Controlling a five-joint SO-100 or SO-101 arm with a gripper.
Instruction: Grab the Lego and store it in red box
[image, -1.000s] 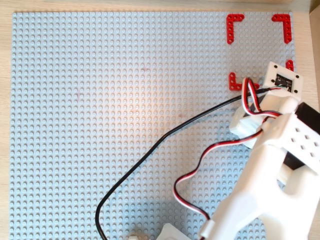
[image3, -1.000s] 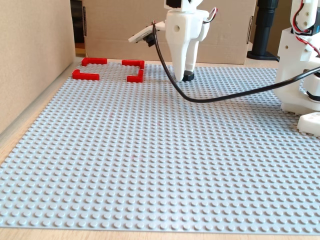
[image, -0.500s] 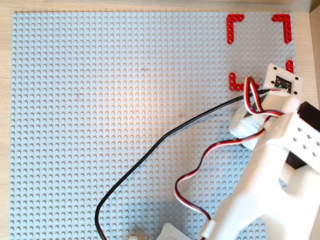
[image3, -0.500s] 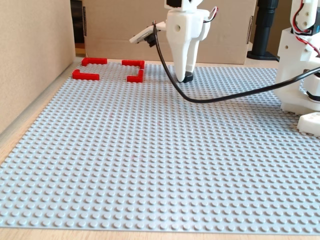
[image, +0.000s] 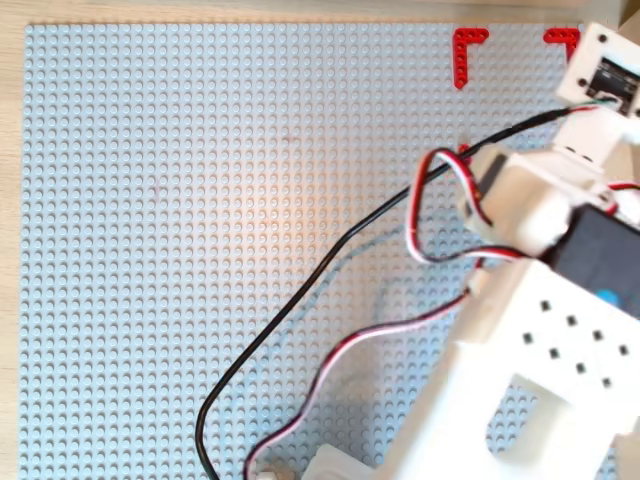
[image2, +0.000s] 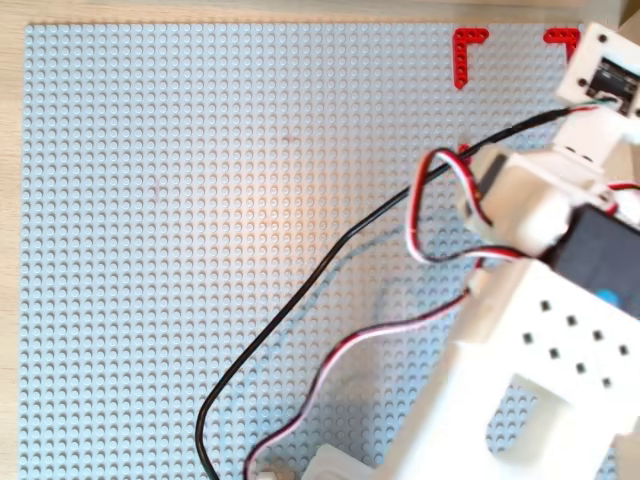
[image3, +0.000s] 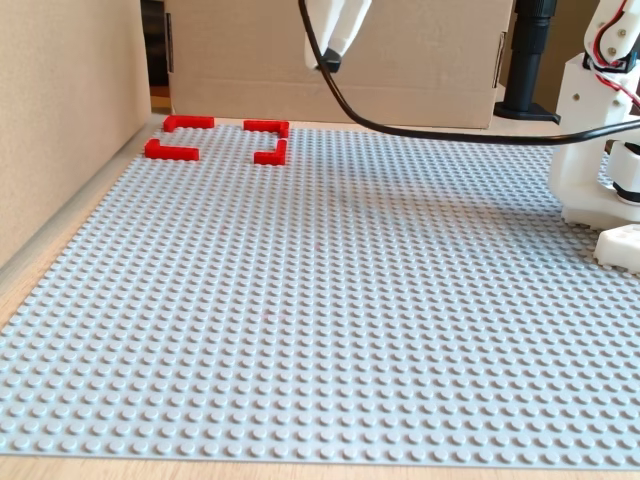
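In the fixed view my gripper (image3: 326, 62) hangs high above the back of the plate, just right of the red box (image3: 171, 150). Its white fingers (image3: 335, 25) taper together, and a small dark piece, the Lego (image3: 323, 66), shows at their tips, partly crossed by the black cable. The red box is four red corner brackets forming a square at the far left. In both overhead views two of its brackets (image: 463, 55) (image2: 463, 55) show at the top right. The white arm (image: 540, 300) (image2: 540, 300) covers the rest and hides the fingertips.
The grey studded baseplate (image3: 320, 300) (image: 180, 250) fills the table. A black cable (image: 300, 300) and red-white wires (image: 380, 335) trail across its right half. Cardboard walls (image3: 60, 120) stand at the left and back. The arm's white base (image3: 600, 150) stands at the right.
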